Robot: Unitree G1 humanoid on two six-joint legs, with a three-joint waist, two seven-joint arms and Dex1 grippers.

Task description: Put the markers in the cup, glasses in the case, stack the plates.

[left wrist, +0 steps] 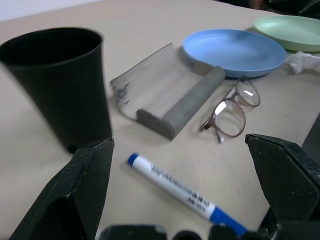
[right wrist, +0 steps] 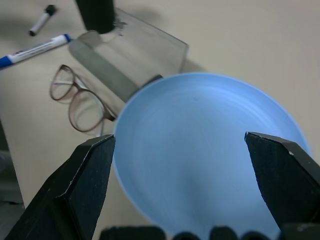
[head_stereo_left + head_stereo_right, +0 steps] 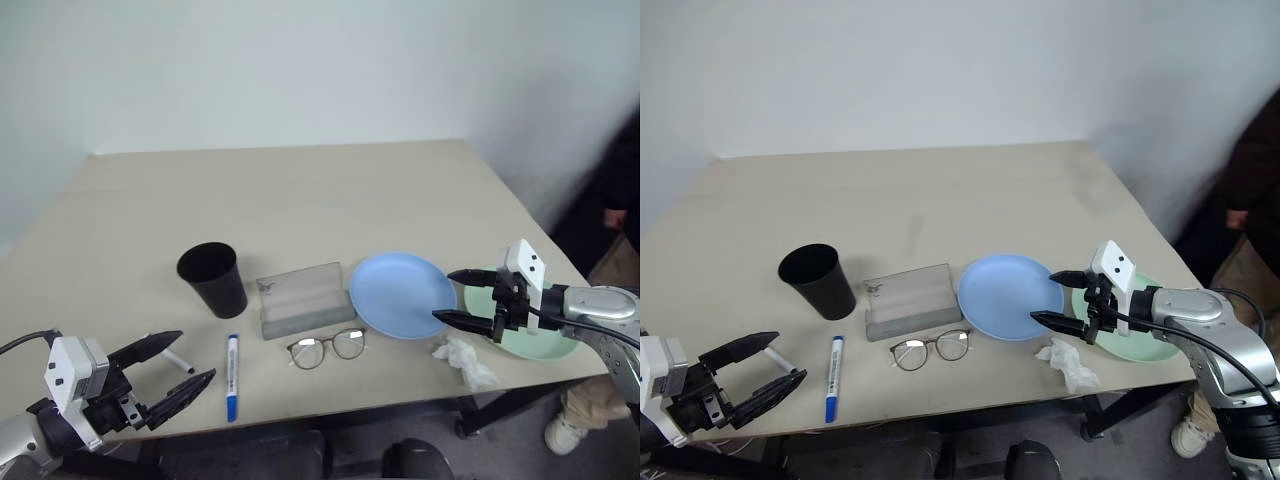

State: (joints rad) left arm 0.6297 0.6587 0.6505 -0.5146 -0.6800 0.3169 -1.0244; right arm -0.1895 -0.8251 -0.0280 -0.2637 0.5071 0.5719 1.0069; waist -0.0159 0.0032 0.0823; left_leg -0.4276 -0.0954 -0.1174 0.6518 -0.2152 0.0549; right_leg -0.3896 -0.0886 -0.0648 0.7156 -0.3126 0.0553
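Worktop (image 3: 300, 190) seen from the head views: black cup (image 3: 213, 279) upright at left, grey case (image 3: 301, 299) lying open just right of it, glasses (image 3: 327, 348) just in front of the case, blue plate (image 3: 401, 293) to the right, green plate (image 3: 530, 338) past it near the right edge, white tissue (image 3: 464, 363) by the near rims of both. Blue-capped marker (image 3: 232, 376) lies in front of the cup, long axis running toward and away from the robot; the short black-ended marker (image 3: 177, 360) lies just left of it, partly behind a finger. Left claw (image 3: 170, 377) hovers wide open and empty at the near left corner, close by both markers. Right claw (image 3: 463, 297) is spread wide, empty, over the gap between the two plates, pointing left toward the blue one. Left wrist view: long marker (image 1: 180, 188) lies crosswise between the spread fingers, cup and case beyond it. Right wrist view: blue plate (image 2: 210, 150) sits squarely between the open fingers, glasses and case beyond. Judgement: right arm is the nearer one for the plates, left for the markers.
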